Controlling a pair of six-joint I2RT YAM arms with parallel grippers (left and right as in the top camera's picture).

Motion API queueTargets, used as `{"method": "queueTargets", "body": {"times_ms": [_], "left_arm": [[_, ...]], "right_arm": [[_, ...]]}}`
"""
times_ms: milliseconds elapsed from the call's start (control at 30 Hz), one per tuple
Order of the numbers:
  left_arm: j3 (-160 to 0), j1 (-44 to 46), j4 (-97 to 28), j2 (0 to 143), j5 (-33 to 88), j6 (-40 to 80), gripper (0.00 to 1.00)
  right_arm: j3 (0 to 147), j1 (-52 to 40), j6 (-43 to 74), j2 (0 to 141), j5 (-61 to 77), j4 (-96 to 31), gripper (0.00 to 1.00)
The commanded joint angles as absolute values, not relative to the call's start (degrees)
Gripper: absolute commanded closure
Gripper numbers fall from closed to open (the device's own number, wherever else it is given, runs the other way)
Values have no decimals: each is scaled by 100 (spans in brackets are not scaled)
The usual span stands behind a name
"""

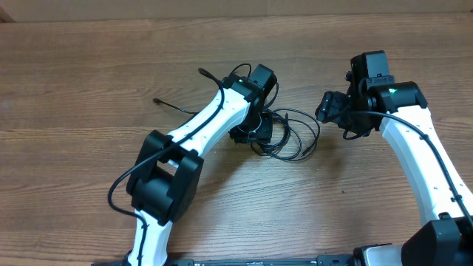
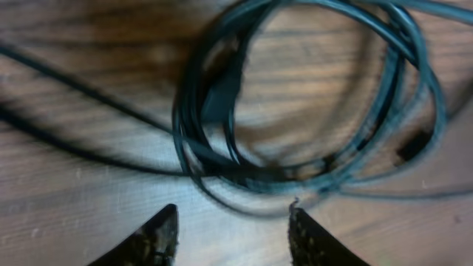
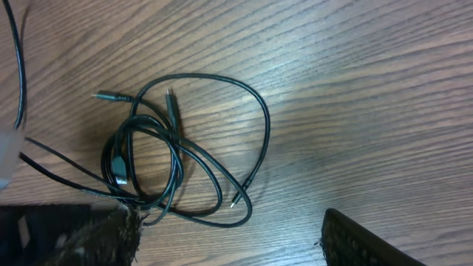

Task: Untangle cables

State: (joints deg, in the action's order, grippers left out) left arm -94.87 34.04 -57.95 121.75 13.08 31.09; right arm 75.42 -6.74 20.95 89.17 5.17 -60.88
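The cables (image 1: 292,137) are thin black cords lying in a loose tangle of loops on the wooden table, mid-right of centre. Two loose ends trail off to the left (image 1: 159,100). My left gripper (image 1: 251,134) hangs low over the left edge of the tangle. In the left wrist view it (image 2: 233,222) is open and empty, with the coil (image 2: 295,96) just ahead of the fingertips. My right gripper (image 1: 327,111) is to the right of the tangle. In the right wrist view it (image 3: 229,233) is open and empty, and the loops (image 3: 177,155) with small plug ends lie ahead of it.
The wooden table (image 1: 74,89) fills the overhead view. The white left arm (image 1: 199,125) crosses from the front left toward the centre. The white right arm (image 1: 421,155) comes in from the front right. Thick black arm wires run along both arms.
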Motion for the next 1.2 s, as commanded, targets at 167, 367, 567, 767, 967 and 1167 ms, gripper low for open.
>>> {"method": "queueTargets", "body": {"times_ms": [167,367,567,767,967,1167], "left_arm": [[-9487,3433,-5336,12584,1079,3603,54],[-9489,3457,-5262,12591,858,3592,96],[-9950,3409,-5704,12488,834,3026,96],[-10945,3411,-6359,12044,862,2349,96],[-11743,3411,-7006,11496,904,1848,96],[-11799,3409,-7094,10989,908,1686,96]], "right_arm": [[7671,-668,2053,8906,572,-6123,24],[7671,-668,2051,8906,572,-6147,23],[7669,-668,1874,8906,882,-6095,18],[7669,-679,1072,8906,1988,-5876,18],[7669,-679,694,8906,2700,-5627,18],[7669,-683,589,8906,3127,-5492,27]]}}
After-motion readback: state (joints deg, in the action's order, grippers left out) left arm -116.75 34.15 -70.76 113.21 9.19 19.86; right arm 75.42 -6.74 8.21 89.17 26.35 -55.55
